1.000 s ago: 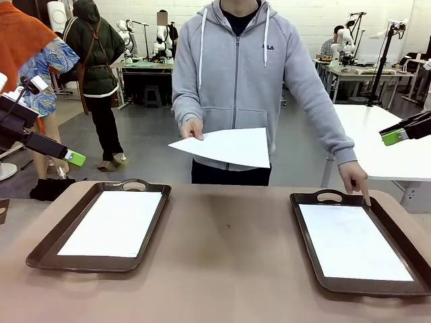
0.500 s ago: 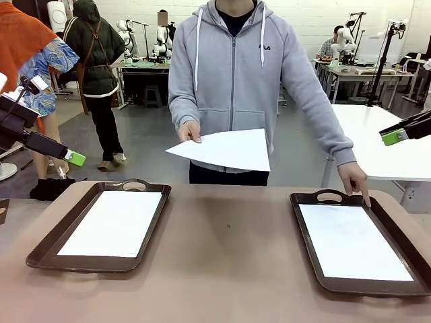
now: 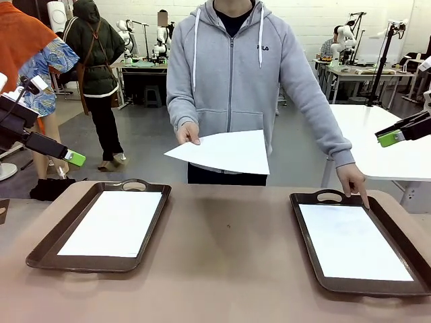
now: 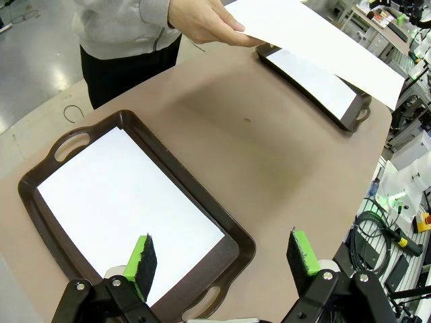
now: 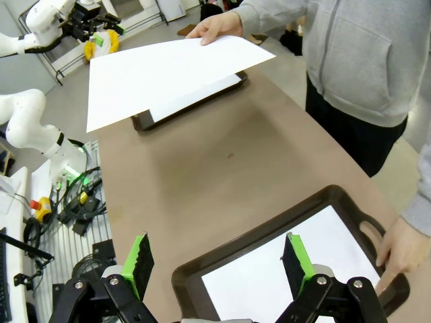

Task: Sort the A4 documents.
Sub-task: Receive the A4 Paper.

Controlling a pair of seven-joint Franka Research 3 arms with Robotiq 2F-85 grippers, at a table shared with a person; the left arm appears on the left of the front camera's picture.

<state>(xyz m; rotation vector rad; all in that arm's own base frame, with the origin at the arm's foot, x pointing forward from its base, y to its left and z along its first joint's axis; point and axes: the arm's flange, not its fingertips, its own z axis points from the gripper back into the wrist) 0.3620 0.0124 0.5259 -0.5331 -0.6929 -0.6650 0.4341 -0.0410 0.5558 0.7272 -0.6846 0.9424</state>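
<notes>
Two trays on a table, a person standing behind it holding a sheet above the far edge.

The left tray (image 3: 98, 227) lies on the table (image 3: 229, 262) at the robot's left with an A4 sheet (image 3: 113, 223) inside it; the right tray (image 3: 361, 242) lies well apart at the robot's right, also holding a sheet (image 3: 353, 241). Behind the table, between the trays, the person's hand (image 3: 188, 132) holds a third sheet (image 3: 222, 151) in the air, while the other hand (image 3: 353, 182) touches the right tray's far rim.

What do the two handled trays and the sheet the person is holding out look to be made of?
Dark brown handled trays: likely moulded plastic, given the soft sheen, rounded rims and cut-out handles. Thin white sheet in the person's hand: matte paper, stiff enough to stay nearly flat held by one corner.
</notes>
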